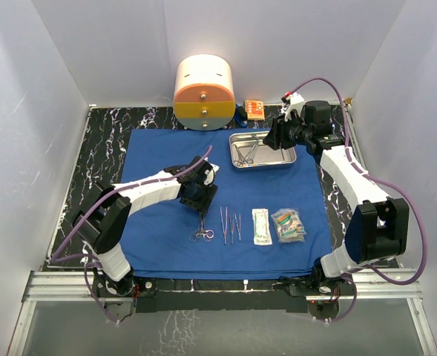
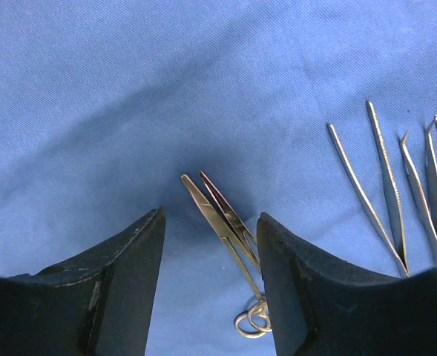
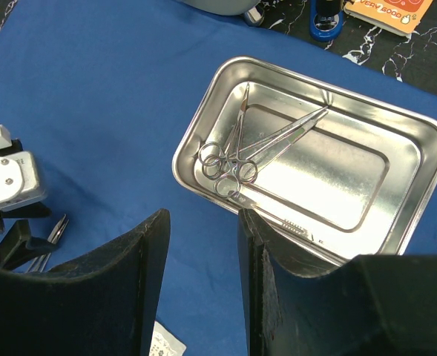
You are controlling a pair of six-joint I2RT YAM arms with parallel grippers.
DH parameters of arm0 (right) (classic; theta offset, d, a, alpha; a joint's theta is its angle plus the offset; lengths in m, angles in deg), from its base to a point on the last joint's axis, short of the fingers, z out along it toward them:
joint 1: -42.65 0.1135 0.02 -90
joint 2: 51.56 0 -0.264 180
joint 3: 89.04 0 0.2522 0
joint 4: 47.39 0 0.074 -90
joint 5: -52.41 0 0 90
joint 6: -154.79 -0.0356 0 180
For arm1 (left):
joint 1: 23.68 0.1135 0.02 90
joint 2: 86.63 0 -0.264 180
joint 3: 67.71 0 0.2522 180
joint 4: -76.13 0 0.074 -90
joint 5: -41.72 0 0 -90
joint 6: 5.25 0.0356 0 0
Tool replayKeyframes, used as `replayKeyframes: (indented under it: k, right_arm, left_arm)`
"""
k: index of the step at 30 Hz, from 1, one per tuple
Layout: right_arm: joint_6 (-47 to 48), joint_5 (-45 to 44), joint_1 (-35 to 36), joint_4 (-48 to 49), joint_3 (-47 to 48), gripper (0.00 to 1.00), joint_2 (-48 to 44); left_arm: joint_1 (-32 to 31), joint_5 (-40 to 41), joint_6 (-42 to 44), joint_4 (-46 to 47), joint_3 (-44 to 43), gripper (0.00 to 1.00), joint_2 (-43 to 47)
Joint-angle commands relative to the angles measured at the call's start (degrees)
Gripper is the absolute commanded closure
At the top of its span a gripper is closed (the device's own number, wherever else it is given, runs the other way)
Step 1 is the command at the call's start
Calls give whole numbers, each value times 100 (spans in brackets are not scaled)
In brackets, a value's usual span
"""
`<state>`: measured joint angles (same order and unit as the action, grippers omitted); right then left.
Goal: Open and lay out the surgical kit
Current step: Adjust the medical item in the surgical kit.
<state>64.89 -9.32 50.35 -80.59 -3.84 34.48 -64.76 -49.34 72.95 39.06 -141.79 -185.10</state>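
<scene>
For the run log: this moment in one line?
left gripper open over scissors on cloth | right gripper open near tray | instruments inside tray

Bright, even light from overhead, bounced off white walls (image 1: 55, 59). Soft dark shadow pooled on the blue cloth (image 2: 203, 148) between the left wrist's fingers (image 2: 122, 289). Broad glare across the steel tray (image 3: 337, 178). Fingers slightly soft up close; overhead view crisp.
</scene>
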Motion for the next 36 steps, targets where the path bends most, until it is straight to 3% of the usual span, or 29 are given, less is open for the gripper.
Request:
replayKeyframes:
  k: [1, 19, 36]
  right_arm:
    - [23, -22, -33, 174, 37, 60, -237]
    - [125, -140, -41, 181, -45, 60, -385]
    - [88, -69, -46, 189, -16, 60, -285]
  left_arm:
    - [-53, -135, -131, -223, -25, 48, 400]
    - [-323, -148, -69, -376, 558, 53, 722]
    - [-418, -104, -123, -402, 116, 52, 649]
